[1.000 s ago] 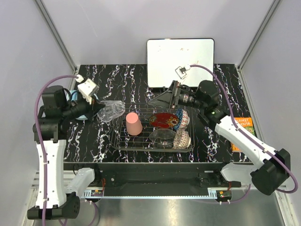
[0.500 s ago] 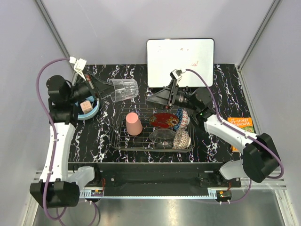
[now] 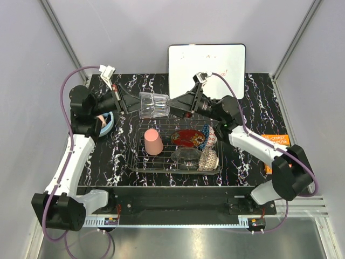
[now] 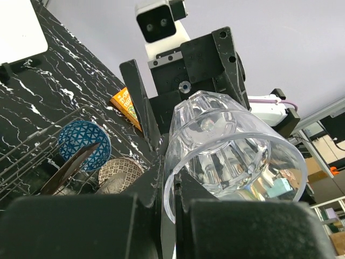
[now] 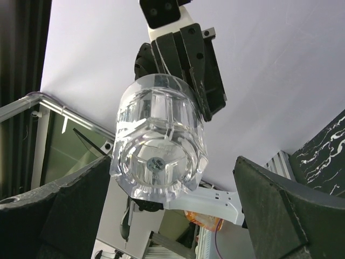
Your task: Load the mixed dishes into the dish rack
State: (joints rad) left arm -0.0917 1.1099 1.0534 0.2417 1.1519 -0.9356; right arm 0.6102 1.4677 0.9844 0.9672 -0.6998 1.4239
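Note:
A small clear glass hangs on its side in the air behind the dish rack. My left gripper is shut on its rim; the wrist view shows the rim pinched between the fingers of the left gripper. My right gripper is open and faces the glass's base, which sits just in front of the right gripper between its wide-spread fingers. In the rack are a pink cup, a red plate, a blue patterned bowl, a beige lattice bowl and a clear glass bowl.
A white board stands at the back of the black marbled table. A blue dish lies at the left under the left arm. An orange book lies at the right edge.
The left arm has carried the glass up and to the right, from the table's left side to mid-air behind the rack. The right gripper has moved left to meet the glass's base.

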